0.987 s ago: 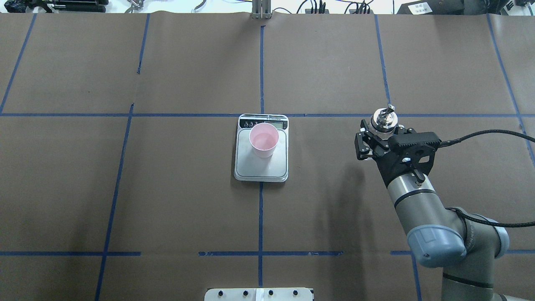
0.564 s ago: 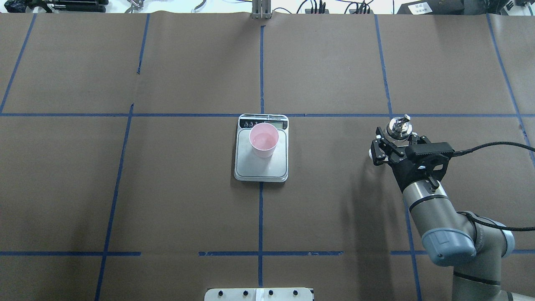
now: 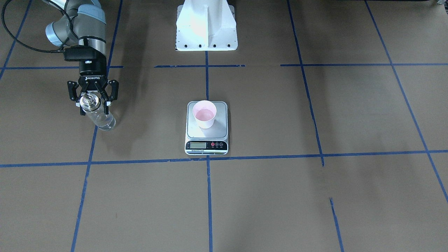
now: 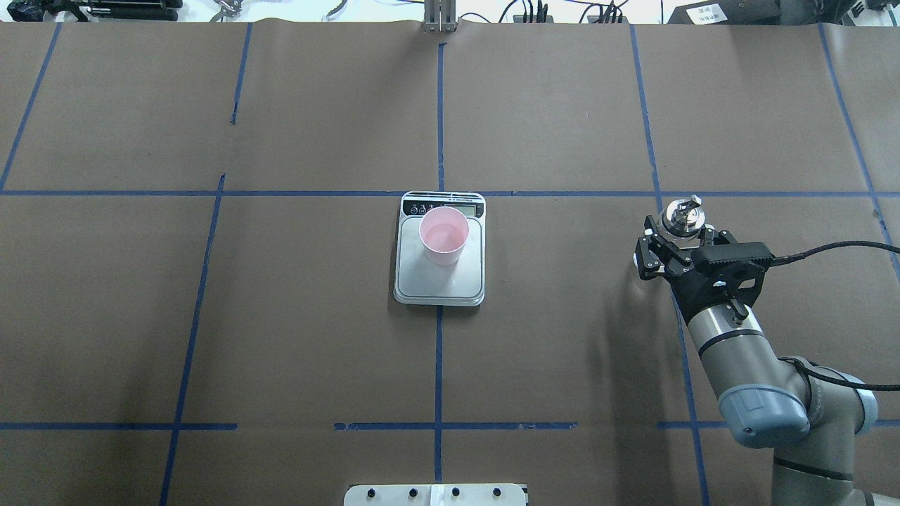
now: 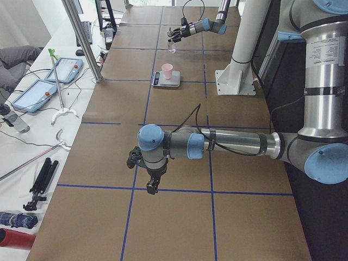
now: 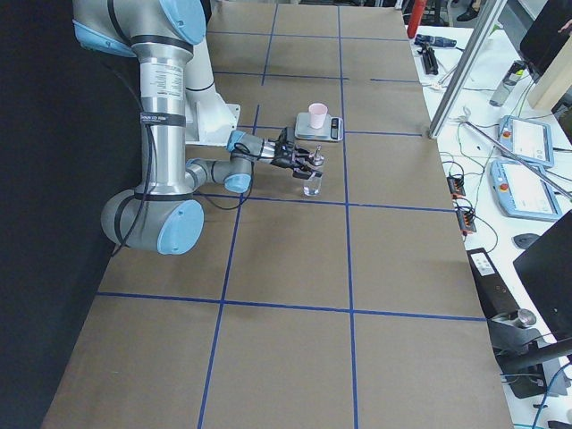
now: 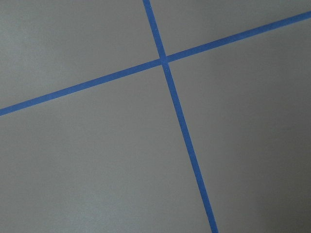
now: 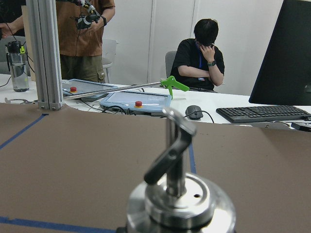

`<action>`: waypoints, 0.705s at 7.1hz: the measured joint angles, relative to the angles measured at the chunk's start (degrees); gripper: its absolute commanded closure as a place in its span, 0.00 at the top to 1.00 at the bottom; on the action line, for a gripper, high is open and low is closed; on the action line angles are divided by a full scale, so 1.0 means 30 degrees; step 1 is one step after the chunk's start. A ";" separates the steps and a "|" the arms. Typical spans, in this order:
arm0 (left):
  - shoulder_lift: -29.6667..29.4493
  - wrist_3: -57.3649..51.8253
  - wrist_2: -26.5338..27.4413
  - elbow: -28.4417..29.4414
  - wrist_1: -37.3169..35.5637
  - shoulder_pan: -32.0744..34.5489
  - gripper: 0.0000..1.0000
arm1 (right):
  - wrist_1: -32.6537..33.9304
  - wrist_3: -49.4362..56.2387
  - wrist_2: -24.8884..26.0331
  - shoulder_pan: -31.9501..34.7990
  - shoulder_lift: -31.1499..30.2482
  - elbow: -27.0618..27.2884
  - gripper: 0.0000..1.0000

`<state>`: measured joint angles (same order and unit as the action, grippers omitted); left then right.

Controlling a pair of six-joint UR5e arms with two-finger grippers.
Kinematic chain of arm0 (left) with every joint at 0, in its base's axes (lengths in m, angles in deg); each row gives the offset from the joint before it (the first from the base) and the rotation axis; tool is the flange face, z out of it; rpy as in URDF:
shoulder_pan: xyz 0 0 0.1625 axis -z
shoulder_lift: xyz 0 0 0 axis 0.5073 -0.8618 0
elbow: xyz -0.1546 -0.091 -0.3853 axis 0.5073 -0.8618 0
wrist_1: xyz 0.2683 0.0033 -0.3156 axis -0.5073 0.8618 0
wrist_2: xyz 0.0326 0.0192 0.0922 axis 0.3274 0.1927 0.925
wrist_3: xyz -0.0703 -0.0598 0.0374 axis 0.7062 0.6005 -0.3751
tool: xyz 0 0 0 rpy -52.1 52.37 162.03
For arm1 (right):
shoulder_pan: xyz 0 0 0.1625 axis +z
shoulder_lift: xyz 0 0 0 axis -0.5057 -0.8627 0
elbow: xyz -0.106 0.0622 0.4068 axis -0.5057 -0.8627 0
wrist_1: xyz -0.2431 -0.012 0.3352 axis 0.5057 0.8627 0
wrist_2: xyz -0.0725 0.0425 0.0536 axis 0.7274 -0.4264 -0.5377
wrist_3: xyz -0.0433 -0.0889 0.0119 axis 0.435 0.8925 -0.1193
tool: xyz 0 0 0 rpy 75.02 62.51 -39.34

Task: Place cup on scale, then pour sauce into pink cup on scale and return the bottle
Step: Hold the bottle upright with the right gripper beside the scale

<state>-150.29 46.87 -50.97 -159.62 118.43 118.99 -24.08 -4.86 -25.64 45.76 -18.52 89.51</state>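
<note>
My right jaws clasp the bottle point(image 3: 100, 119) just below its cap, upright, well apart from the scale point(image 3: 220, 130). The cup point(image 3: 204, 114) stands on its platform. Whether my left jaws are open, I cannot tell.

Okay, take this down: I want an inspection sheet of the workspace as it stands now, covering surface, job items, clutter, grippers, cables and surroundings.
Surface: table covered in brown paper, with a grid of blue tape.
Job's things: cup upright on the scale; bottle off to the robot's right, away from the scale.
Clutter: nothing seen on the paper.
Grippers: right gripper closed on the bottle's neck; left gripper points down above bare paper, state unclear.
Cables: black cable runs from the right wrist.
Surroundings: control tablets on a side bench; people beyond the table.
</note>
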 measured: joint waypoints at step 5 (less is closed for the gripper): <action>-0.0018 0.0000 0.0010 -0.0010 -0.0010 0.0000 1.00 | 0.0000 0.0000 0.0021 0.0001 -0.0049 -0.0265 0.33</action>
<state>-150.35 46.87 -50.94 -159.65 118.40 118.99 -24.08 -4.86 -25.58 45.76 -18.67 88.71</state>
